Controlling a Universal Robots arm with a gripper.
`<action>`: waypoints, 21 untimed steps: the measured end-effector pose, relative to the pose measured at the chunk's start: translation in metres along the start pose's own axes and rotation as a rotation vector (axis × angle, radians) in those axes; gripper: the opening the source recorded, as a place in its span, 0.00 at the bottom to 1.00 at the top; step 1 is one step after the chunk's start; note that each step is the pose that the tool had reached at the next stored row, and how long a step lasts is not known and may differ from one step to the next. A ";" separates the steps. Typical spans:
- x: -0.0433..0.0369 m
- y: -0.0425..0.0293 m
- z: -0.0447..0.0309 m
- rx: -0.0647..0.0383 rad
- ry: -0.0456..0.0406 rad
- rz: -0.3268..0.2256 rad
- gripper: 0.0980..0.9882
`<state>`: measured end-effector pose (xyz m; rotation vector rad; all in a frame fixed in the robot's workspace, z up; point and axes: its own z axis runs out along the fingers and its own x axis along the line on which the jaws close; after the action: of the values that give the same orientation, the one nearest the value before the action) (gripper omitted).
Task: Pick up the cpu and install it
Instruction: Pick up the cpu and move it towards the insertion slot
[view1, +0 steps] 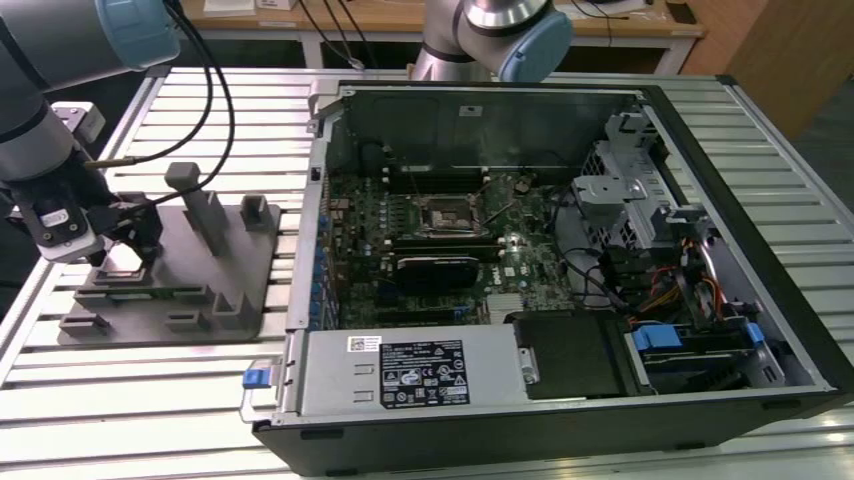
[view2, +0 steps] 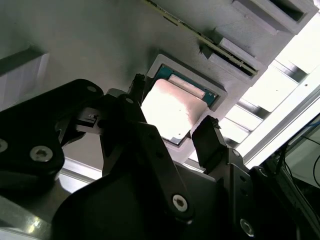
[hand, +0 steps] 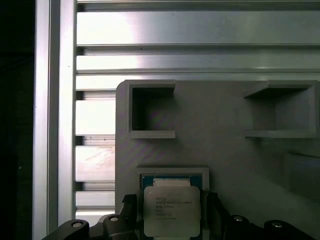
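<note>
Slatted aluminium table (view1: 174, 110) carries everything here, with desks behind it. On it lies an open computer case (view1: 534, 440), the biggest thing in the scene. Inside, its motherboard (view1: 534, 250) faces up, and the black socket (view1: 443, 214) on it looks vacant.

At the exterior view's left, the arm (view1: 34, 130) reaches down over a grey fixture (view1: 200, 300) that lies just beside the case. The fixture has upright posts and several moulded pockets.

The gripper (view1: 118, 262) sits low over the fixture's left side. In both wrist views the cpu (hand: 171, 207) lies flat in a square recess of the fixture, silvery plate up, with a thin green edge showing round it.

The black fingers (view2: 207, 140) stand one on each side of the chip. They are spread, with a slim gap to each edge, so the gripper is released and grips nothing. The chip rests in its pocket, well apart from the socket.

The step in hand looks like the grasp itself. To do it well:

- The fingers should be evenly spaced about the chip before they close, so neither side pushes it askew in the recess.
- The pads should meet the two opposite edges squarely and low enough to catch the board, not only the plate.
- The squeeze should be light, because the part is thin and rigid.
- The wrist should be level, so the chip cannot tilt against the pocket walls.
</note>
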<state>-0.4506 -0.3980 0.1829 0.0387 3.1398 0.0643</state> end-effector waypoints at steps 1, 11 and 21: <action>0.0000 0.0000 0.0001 0.000 -0.0001 0.000 0.63; 0.0000 0.0000 0.0002 0.000 -0.0002 0.000 0.54; 0.0000 0.0001 -0.0011 0.000 -0.0003 0.000 0.50</action>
<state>-0.4506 -0.3980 0.1840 0.0387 3.1395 0.0645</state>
